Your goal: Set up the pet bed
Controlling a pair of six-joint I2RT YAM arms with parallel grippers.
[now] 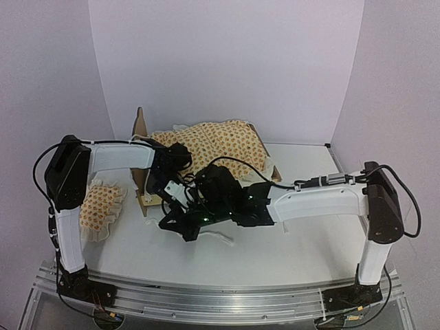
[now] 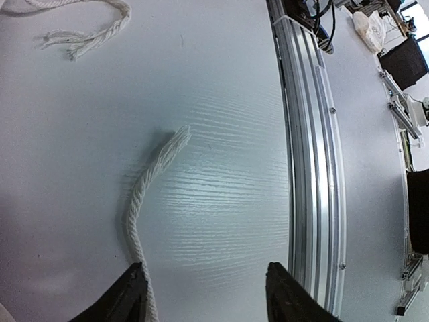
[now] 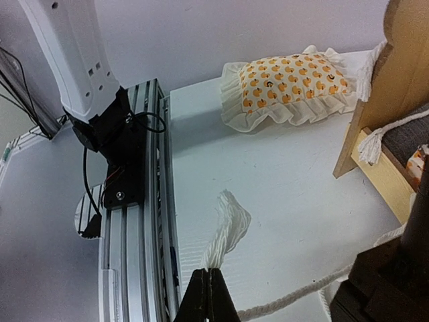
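The white table [image 1: 302, 240] is carrying the pet bed frame [image 1: 141, 130], its scalloped headboard standing upright. Cream orange-print bedding [image 1: 220, 141] is lying bunched across the frame, and the matching pillow [image 1: 102, 205] is resting flat just left of the frame (ruffled edge all round). In front of the frame, the left gripper [image 2: 204, 288] is hovering with jaws parted beside a white cord [image 2: 151, 178], while the right gripper [image 3: 208, 295] is pinching a frayed rope end [image 3: 226, 218].

Robot lab, white backdrop walls [image 1: 227, 62], aluminium rail [image 1: 220, 292]
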